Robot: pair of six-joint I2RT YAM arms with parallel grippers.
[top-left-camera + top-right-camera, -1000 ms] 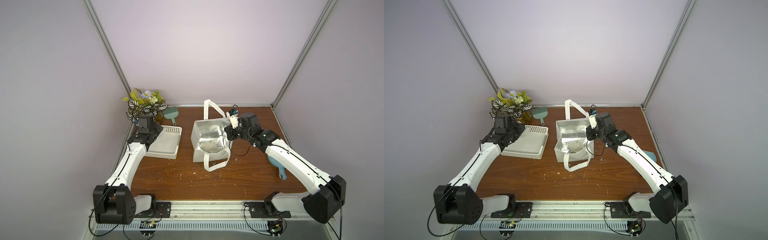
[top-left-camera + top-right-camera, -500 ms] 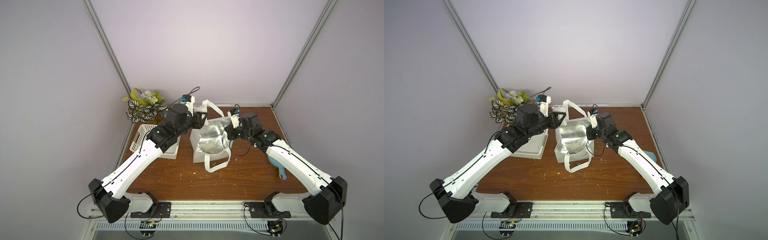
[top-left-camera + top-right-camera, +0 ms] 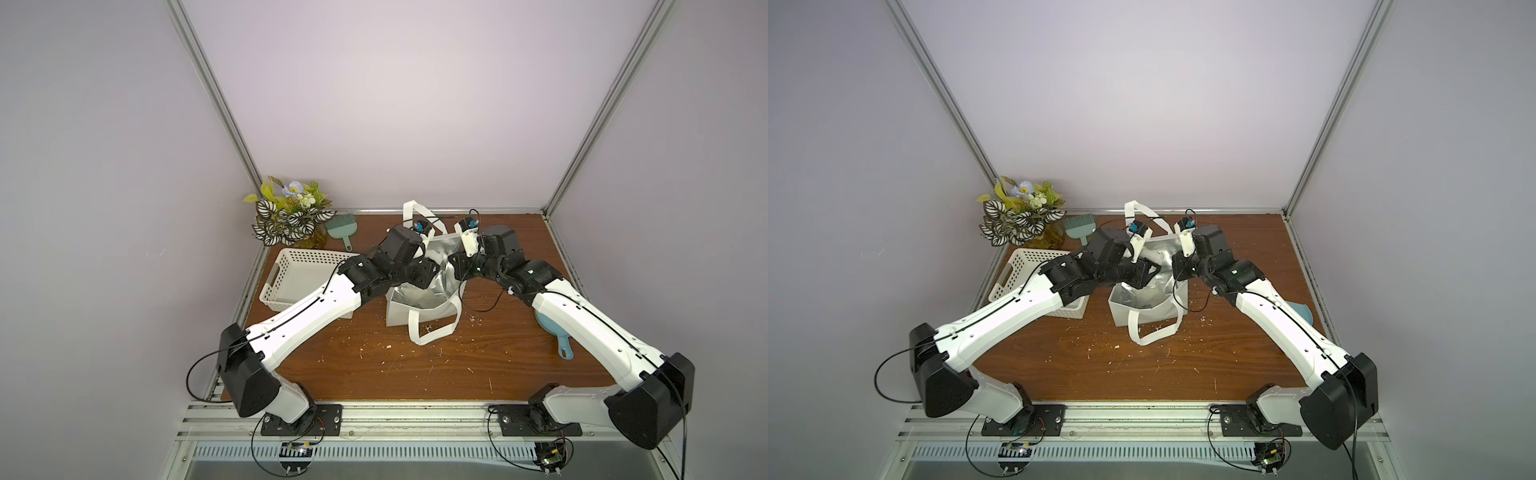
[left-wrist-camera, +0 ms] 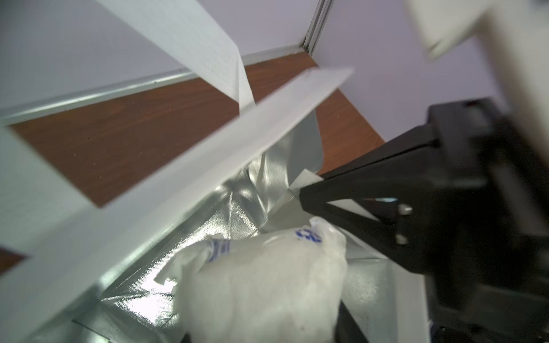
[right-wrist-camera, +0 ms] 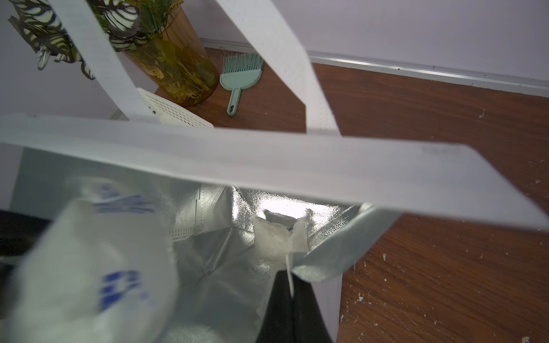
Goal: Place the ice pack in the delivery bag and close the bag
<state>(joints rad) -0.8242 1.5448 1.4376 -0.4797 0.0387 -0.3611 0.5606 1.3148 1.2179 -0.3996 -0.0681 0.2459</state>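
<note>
The delivery bag (image 3: 399, 316) (image 3: 1121, 309) stands open mid-table, its silver lining showing. My left gripper (image 3: 419, 276) (image 4: 267, 332) hangs over the bag's mouth, shut on the ice pack (image 4: 261, 285), a whitish pouch with blue print that also fills the near side of the right wrist view (image 5: 89, 267). The pack hides the left fingertips. My right gripper (image 3: 459, 272) (image 5: 289, 285) is shut on the bag's right rim and holds it up; its black tip (image 4: 309, 199) pinches the edge. Another whitish pouch (image 5: 276, 240) lies on the foil floor inside.
A white perforated basket (image 3: 299, 282) sits left of the bag, under my left arm. A vase of flowers (image 3: 291, 220) and a teal brush (image 3: 343, 228) stand at the back left. A teal scoop (image 3: 552, 332) lies under my right arm. The bag's loop handles (image 3: 432, 332) hang front and back.
My left arm has swung from the basket across to the bag's mouth, carrying the ice pack. The right gripper has stayed on the bag's rim.
</note>
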